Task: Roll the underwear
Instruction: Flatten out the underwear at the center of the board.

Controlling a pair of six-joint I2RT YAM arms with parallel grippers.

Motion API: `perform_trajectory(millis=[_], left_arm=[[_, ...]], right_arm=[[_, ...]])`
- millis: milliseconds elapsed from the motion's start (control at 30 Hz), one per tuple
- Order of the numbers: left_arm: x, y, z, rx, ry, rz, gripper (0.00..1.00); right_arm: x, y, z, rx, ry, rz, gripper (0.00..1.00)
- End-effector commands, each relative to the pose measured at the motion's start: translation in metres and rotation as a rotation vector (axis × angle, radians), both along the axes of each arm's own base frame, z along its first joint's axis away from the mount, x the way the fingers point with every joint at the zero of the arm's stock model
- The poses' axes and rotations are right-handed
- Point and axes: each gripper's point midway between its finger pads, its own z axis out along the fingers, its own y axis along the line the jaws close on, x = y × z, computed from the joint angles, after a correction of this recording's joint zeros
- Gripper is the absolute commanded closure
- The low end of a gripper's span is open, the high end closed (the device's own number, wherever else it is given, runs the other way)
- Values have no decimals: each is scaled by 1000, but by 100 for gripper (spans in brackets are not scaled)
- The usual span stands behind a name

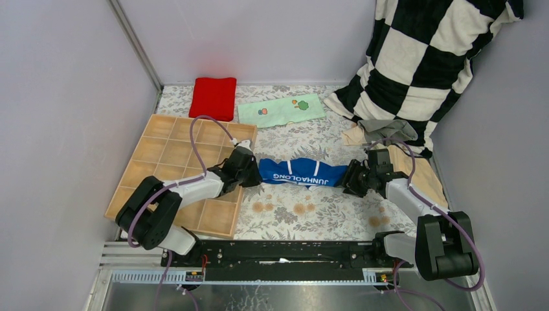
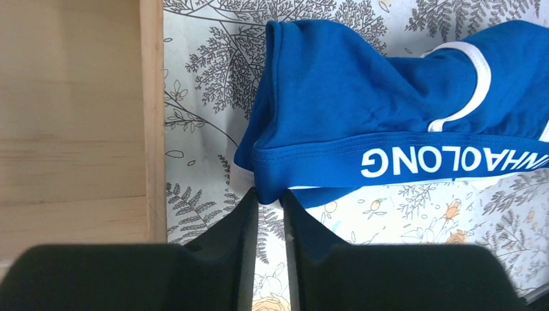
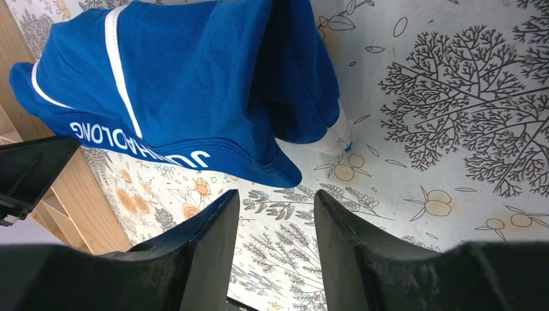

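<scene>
Blue briefs (image 1: 302, 173) lie on the bench (image 1: 304, 214), center, bunched into a long strip between the two arms. The long axis runs left-right across the bench. The waistband (image 2: 401, 159) with white lettering lies along the near edge, and the lettering reads upside down from the top camera. Left end effector (image 2: 268, 194): fingers nearly together with a thin gap, the waistband corner right at the tips; can't tell if fabric is actually pinched. Right end effector (image 3: 275, 194): jaws apart, bench visible between them, the cloth's end just beyond the tips, nothing held. Risks as I see them: the left has at most the corner hem, so a pull likely slips it off or drags a single layer and opens the fold. If only one end gets held, the strip skews and the roll comes out as a cone. The left end also sits just beside the wooden divider tray (image 1: 171, 155), so a low sweep that way could clip its rim or snag fabric on it.
</scene>
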Motion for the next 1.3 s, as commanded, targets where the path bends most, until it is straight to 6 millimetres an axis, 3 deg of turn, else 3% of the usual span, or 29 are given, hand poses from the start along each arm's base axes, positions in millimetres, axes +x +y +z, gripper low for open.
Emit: perform_trajectory(millis=[0,200,333,433,1000,1133,1267], left_arm=[[12,-4,7,-25,-46,5,81],[15,-1,12,-21,-56,14,100],[16,1,16,-15,-64,20,100],[16,3,17,-13,-67,24,100],[19,2,20,-14,-62,16,100],[20,2,20,-14,-59,14,100],[20,3,21,-12,-61,16,100]], right_arm=[[-1,0,-1,8,-4,1,47],[-2,1,-5,10,5,-2,44],[-1,2,-6,14,2,-2,36],[0,1,-6,9,-1,-5,35],[24,6,-11,29,-47,8,48],[25,9,-12,46,-54,15,57],[23,13,-6,68,-68,26,75]])
